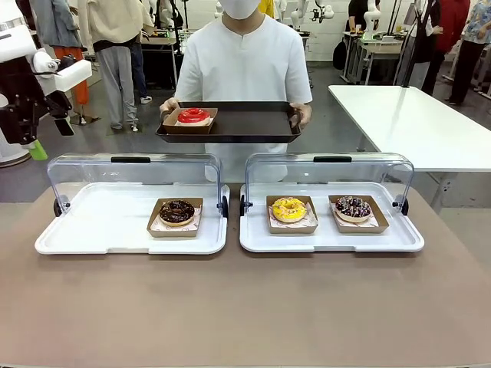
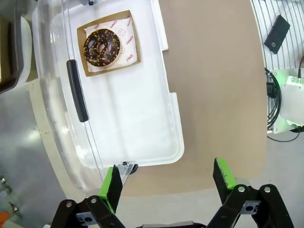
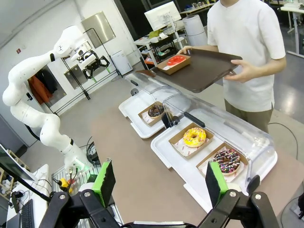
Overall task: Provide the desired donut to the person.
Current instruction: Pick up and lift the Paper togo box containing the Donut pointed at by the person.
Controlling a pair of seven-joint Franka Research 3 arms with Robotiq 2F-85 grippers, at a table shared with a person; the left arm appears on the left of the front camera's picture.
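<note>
Left tool point(image 2: 168, 175), right tool point(image 3: 160, 176): wide, empty.
White-shirted person point(image 1: 242, 61) past tabletop's point(image 1: 245, 307) far edge holds flat dark tray point(image 1: 253, 123); glossy red ring donut point(image 1: 193, 116) in brown card boat point(image 1: 170, 126) at its left end.

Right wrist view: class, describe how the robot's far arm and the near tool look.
The left arm is glossy white with rounded jointed segments, ending in a black left tool. The right tool has black linked fingers with silver pivots and bright green pads.
</note>
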